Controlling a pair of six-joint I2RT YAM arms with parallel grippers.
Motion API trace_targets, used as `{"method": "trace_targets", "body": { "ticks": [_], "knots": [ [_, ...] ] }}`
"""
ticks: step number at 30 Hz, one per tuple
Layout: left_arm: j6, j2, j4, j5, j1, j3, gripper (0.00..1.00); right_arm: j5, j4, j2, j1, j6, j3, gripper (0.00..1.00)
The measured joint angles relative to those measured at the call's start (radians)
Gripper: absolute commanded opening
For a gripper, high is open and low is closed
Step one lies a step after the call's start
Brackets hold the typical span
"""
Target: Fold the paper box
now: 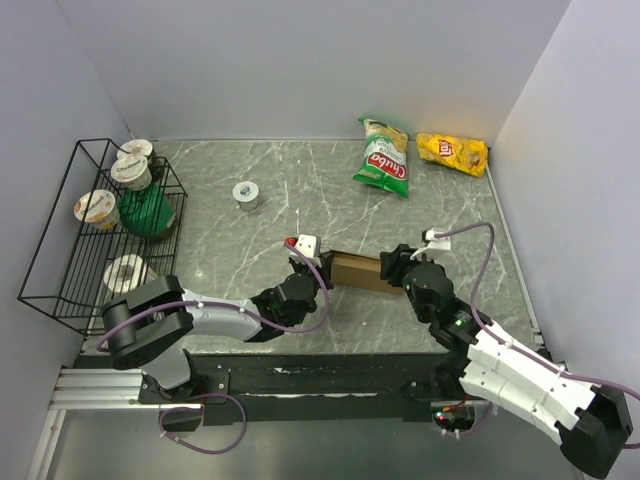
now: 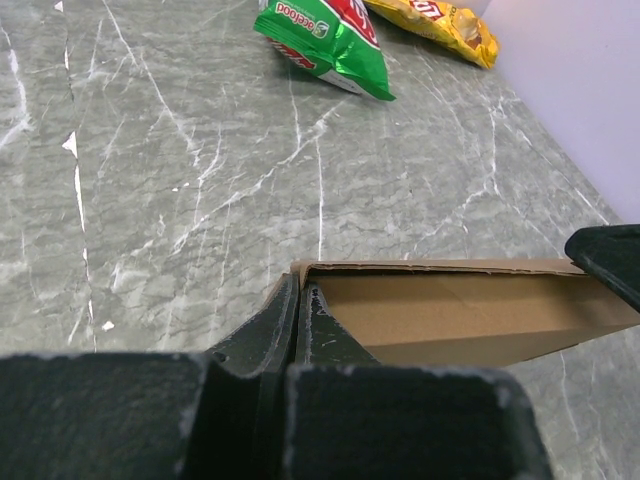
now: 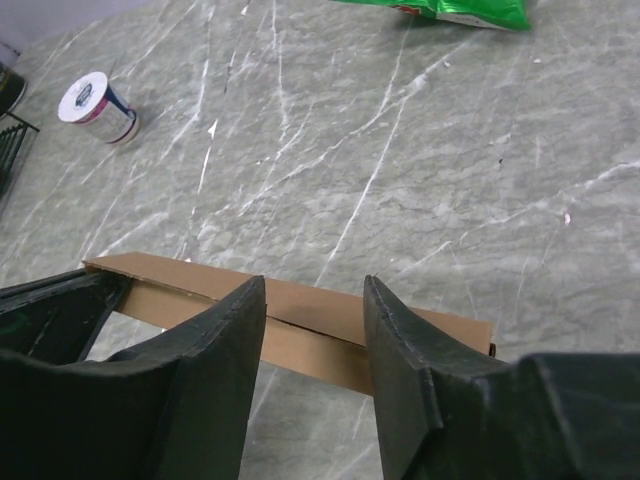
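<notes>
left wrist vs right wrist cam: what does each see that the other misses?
Left wrist only: the yellow snack bag, and the left gripper shut on the end of the paper box. Right wrist only: a small white cup on the table, a corner of the wire rack, and the right gripper open over the box. Both: the box, the green snack bag, the marble table.

Ends of paper box behind left gripper and right gripper
</notes>
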Motion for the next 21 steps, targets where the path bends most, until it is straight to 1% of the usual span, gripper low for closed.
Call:
{"method": "trace_targets", "body": {
  "ticks": [3, 4, 6, 7, 9, 10, 15, 16, 21],
  "knots": [
    [0.0, -0.014, -0.017, 0.002, 0.0, 0.002, 0.1, 0.008, 0.001, -0.003, 0.0, 0.012, -0.005, 0.5],
    [0.0, -0.02, -0.023, 0.004, 0.0, 0.003, 0.15, 0.01, 0.004, -0.006, 0.0, 0.014, -0.009, 0.5],
    [0.002, -0.035, -0.039, 0.01, 0.0, 0.003, 0.18, 0.014, 0.007, -0.012, 0.0, 0.02, -0.013, 0.5],
    [0.002, -0.042, -0.047, 0.014, -0.001, 0.002, 0.23, 0.016, 0.006, -0.013, 0.0, 0.021, -0.013, 0.5],
    [0.003, -0.058, -0.071, 0.024, -0.003, 0.001, 0.27, 0.023, 0.006, -0.014, 0.0, 0.021, -0.013, 0.5],
    [0.003, -0.065, -0.081, 0.029, -0.005, 0.001, 0.3, 0.024, 0.006, -0.014, 0.0, 0.022, -0.013, 0.5],
    [0.004, -0.098, -0.124, 0.053, -0.016, -0.003, 0.41, 0.028, 0.008, -0.013, 0.003, 0.029, -0.015, 0.5],
    [0.004, -0.106, -0.13, 0.059, -0.018, -0.008, 0.46, 0.029, 0.008, -0.012, 0.003, 0.03, -0.015, 0.5],
    [0.012, -0.141, -0.145, 0.096, -0.033, -0.029, 0.5, 0.036, 0.013, -0.003, 0.003, 0.036, -0.018, 0.5]
  ]
}}
